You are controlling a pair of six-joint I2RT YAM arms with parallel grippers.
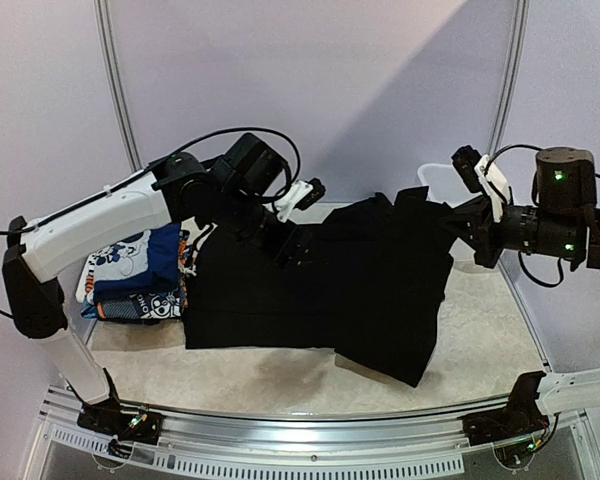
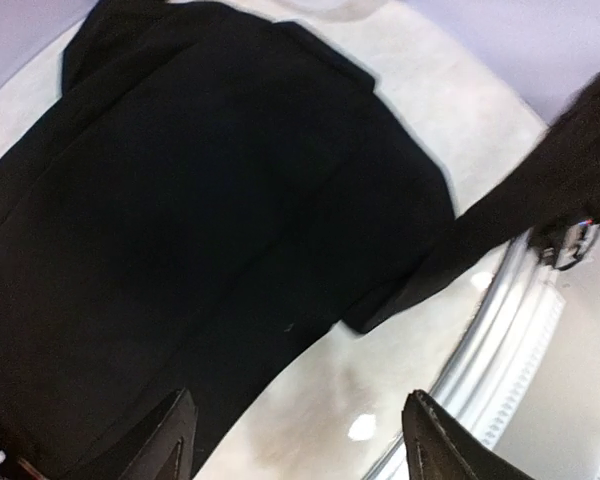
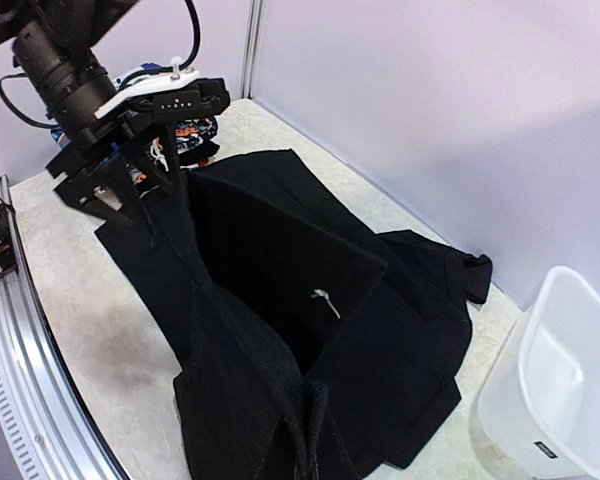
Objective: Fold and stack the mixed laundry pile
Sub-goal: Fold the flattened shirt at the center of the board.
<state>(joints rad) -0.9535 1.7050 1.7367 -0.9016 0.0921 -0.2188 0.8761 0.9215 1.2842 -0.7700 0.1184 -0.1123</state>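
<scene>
Surface: speckled beige tabletop (image 1: 280, 375), pale walls
left gripper (image 2: 300, 400): jaws wide, nothing between, just above black garment (image 1: 310, 290)
right gripper (image 1: 458, 228): pinched tight on garment's lifted edge
black garment: soft, matte, draped below right gripper

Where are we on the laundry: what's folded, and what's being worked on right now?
Done: a folded stack of blue and cartoon-print pieces sits at the left of the table. In hand: the black garment lies spread out, not yet folded flat; the right hand pinches its right edge up, the left hand is open above it. Left: fold the black garment and add it to the stack.
</scene>
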